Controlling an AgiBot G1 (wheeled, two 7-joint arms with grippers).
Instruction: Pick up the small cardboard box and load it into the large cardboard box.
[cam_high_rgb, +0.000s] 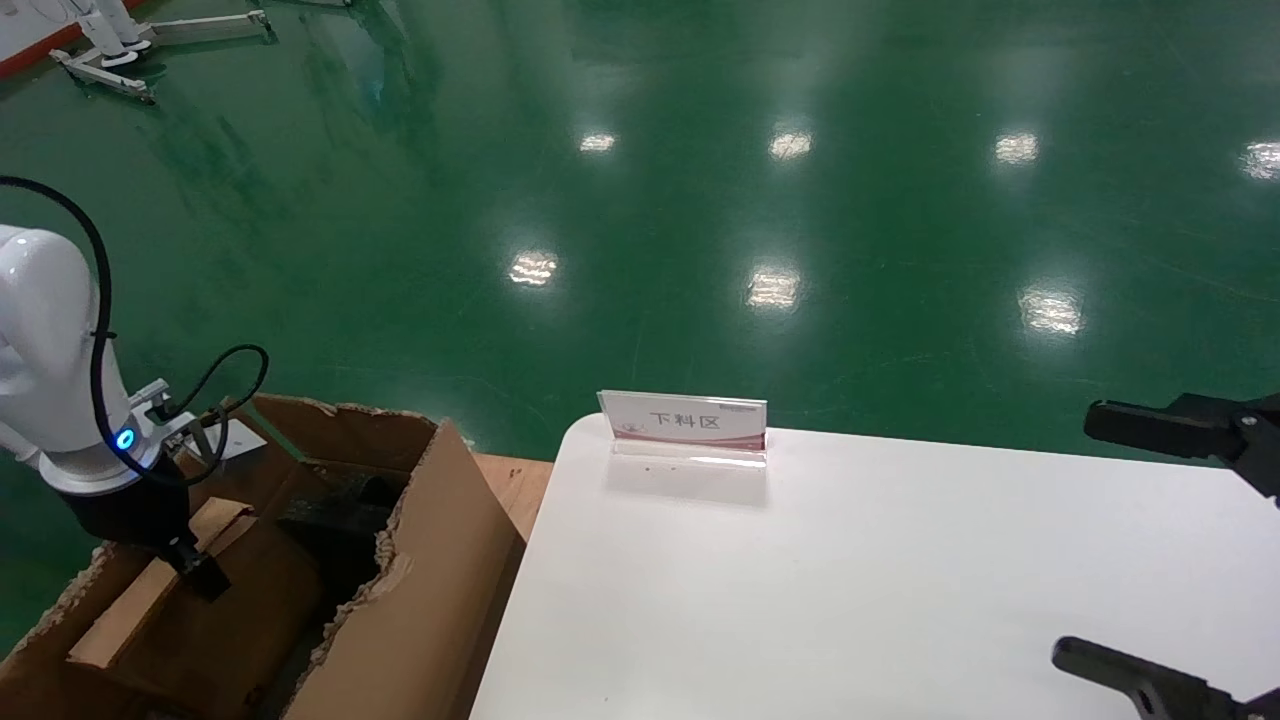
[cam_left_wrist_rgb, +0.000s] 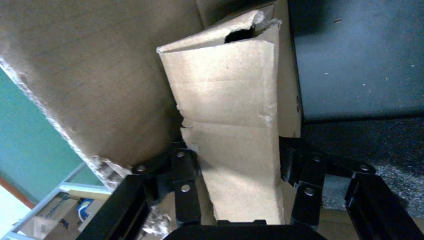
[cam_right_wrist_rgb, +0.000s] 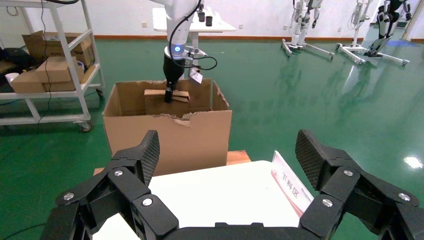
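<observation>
A glossy green floor (cam_high_rgb: 700, 200) mirrors patches of overhead light. A white rounded table (cam_high_rgb: 850, 600) carries a clear acrylic sign stand (cam_high_rgb: 683, 428). A white metal shelving cart (cam_right_wrist_rgb: 50, 75) (stacked with brown cartons) stands near the pale wall (cam_right_wrist_rgb: 250, 15).

A sign (cam_high_rgb: 684, 425) standing at the far edge of the white table (cam_high_rgb: 900, 600) reads "下料区"; nothing else is legible.

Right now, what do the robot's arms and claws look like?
The left arm is smooth, rounded and shiny white, with a glowing blue ring light near the wrist and black cables looping beside it. Below it sits a black wrist section, then the black left gripper. The right gripper is black too, with thick fingers that have bumpy textured pads and silver bolts at the joints.
</observation>
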